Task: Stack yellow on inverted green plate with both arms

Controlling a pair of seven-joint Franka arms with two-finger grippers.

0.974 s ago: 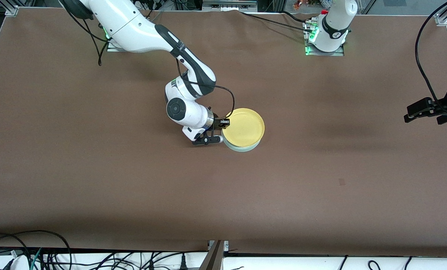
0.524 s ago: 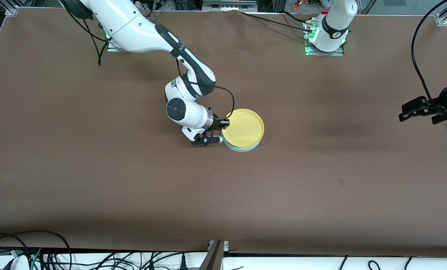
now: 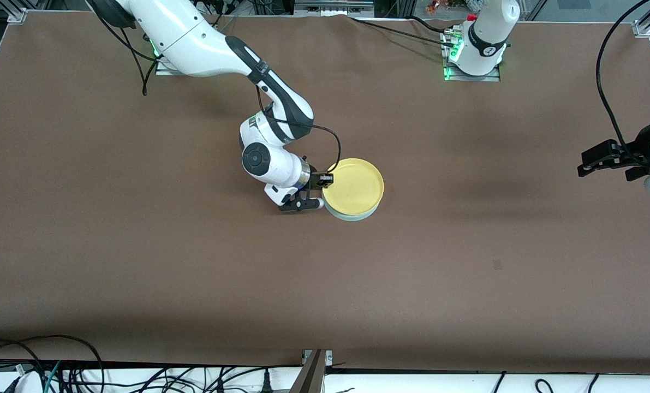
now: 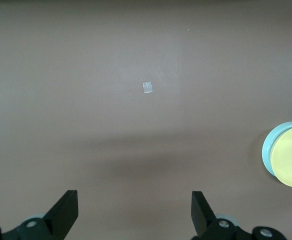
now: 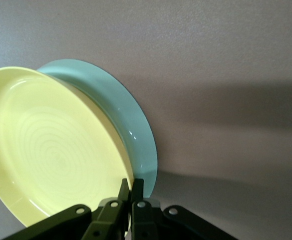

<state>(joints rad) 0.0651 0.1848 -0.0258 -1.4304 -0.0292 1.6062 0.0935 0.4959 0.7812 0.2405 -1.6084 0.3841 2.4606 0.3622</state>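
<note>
The yellow plate [image 3: 355, 185] lies on top of the pale green plate [image 3: 352, 217] near the middle of the table, and only a thin green edge shows under it. My right gripper [image 3: 323, 190] is shut on the yellow plate's rim at the side toward the right arm's end. In the right wrist view the fingers pinch the yellow plate [image 5: 51, 150] at its rim, with my right gripper [image 5: 131, 186] just above the green plate [image 5: 133, 125], whose rim rests on the table. My left gripper [image 3: 589, 164] hangs open over the left arm's end of the table, holding nothing. My left gripper [image 4: 135, 205] faces bare table, with both plates [image 4: 290, 157] off to one side.
A small pale patch [image 4: 147, 87] marks the brown table [image 3: 139, 245] below the left gripper. Loose cables [image 3: 57, 371] run along the table's edge nearest the front camera. Both arm bases [image 3: 475, 54] stand at the farthest edge.
My left gripper has drifted a little toward the middle of the table. The right gripper and both plates have stayed where they were.
</note>
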